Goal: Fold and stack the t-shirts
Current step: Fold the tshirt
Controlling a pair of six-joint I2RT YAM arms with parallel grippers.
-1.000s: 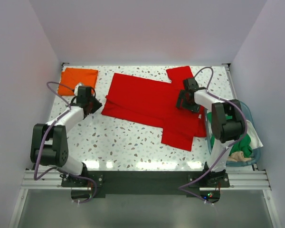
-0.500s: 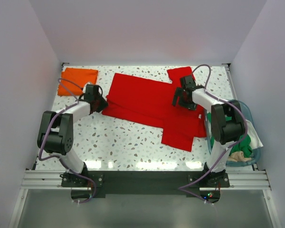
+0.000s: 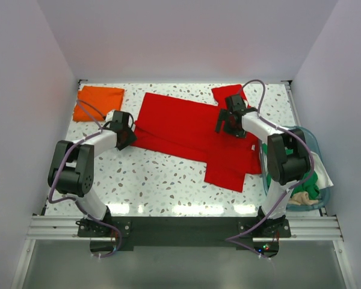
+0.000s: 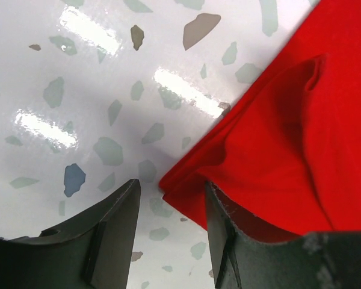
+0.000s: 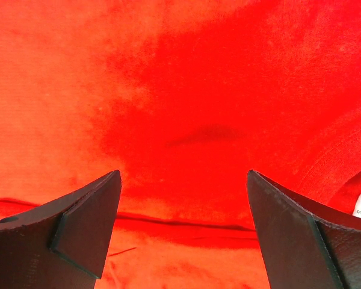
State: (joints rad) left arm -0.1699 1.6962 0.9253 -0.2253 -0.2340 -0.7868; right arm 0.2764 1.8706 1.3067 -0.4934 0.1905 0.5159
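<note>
Presently, left gripper [image 4: 169, 191] and right gripper [image 5: 183, 173] are poised, jaws parted, at the mid-frame red t-shirt [image 3: 180, 126]. A seemingly doubled hem layer could be missed.

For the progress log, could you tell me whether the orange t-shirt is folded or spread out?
Folded: the orange t-shirt lies as a compact rectangle in the far left corner of the table, with no sleeves showing.

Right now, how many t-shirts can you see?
3: a red t-shirt spread mid-table, an orange t-shirt folded at the far left corner, a green t-shirt in the tub; more may be hidden there.
</note>
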